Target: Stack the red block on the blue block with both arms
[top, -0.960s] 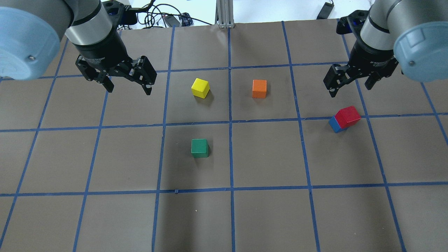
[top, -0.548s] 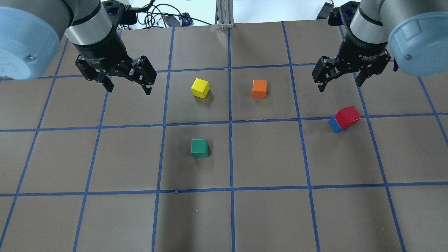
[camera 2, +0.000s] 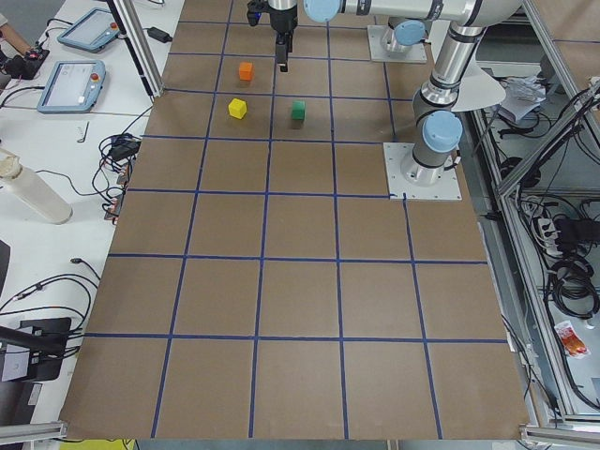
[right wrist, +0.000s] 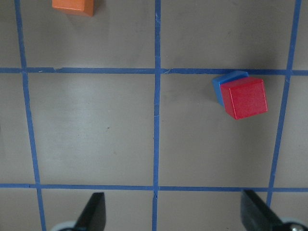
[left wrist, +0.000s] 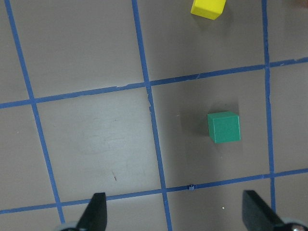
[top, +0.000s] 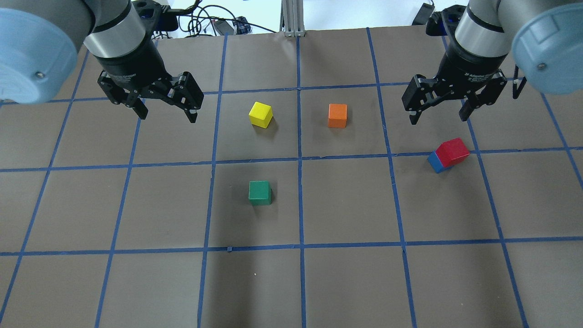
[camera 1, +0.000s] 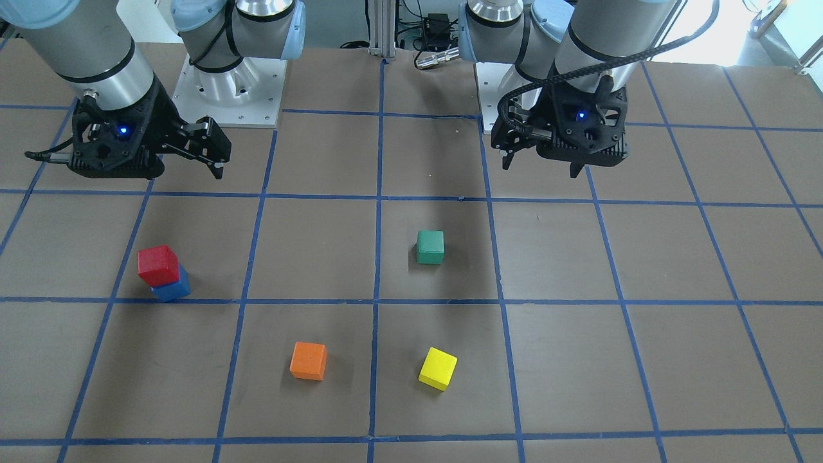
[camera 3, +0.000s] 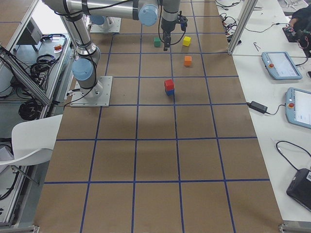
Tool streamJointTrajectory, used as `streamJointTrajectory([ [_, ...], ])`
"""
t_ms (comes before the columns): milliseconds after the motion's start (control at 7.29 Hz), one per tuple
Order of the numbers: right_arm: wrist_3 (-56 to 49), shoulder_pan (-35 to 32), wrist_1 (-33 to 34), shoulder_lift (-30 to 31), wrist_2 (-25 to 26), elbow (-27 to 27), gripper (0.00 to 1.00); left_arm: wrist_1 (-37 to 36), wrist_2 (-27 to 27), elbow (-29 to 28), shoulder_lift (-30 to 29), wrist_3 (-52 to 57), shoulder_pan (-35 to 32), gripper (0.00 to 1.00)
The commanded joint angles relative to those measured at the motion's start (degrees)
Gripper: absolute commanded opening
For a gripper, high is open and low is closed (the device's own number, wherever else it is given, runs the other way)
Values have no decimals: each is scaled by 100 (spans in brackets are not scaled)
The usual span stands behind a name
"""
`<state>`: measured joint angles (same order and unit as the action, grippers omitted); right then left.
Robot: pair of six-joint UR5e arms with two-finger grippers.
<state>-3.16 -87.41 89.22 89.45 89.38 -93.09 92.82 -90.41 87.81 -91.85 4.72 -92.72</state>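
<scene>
The red block [top: 452,151] sits on top of the blue block [top: 435,161] at the right of the table, turned a little off square on it. The stack also shows in the front view, red block [camera 1: 157,264] over blue block [camera 1: 172,288], and in the right wrist view, red block [right wrist: 246,97] over blue block [right wrist: 222,84]. My right gripper [top: 438,117] is open and empty, raised behind and slightly left of the stack. My left gripper [top: 167,114] is open and empty at the far left, well away from the stack.
A yellow block [top: 260,114] and an orange block [top: 337,115] lie in the middle back squares. A green block [top: 259,192] lies nearer the centre and shows under the left wrist camera [left wrist: 223,127]. Cables and a metal post [top: 294,16] stand beyond the table's far edge.
My right gripper has shifted left and turned slightly, staying open above the table near the stack. The left arm and all blocks have not moved.
</scene>
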Motion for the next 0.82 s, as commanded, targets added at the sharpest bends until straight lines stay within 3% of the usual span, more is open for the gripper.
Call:
streamJointTrajectory([
  [0,254,-266,16,64,27,19,100,8,-3,17,0,-6,0,100],
  [685,571,-479,34,90,45,220,100,9,-3,8,18,55,9,100],
])
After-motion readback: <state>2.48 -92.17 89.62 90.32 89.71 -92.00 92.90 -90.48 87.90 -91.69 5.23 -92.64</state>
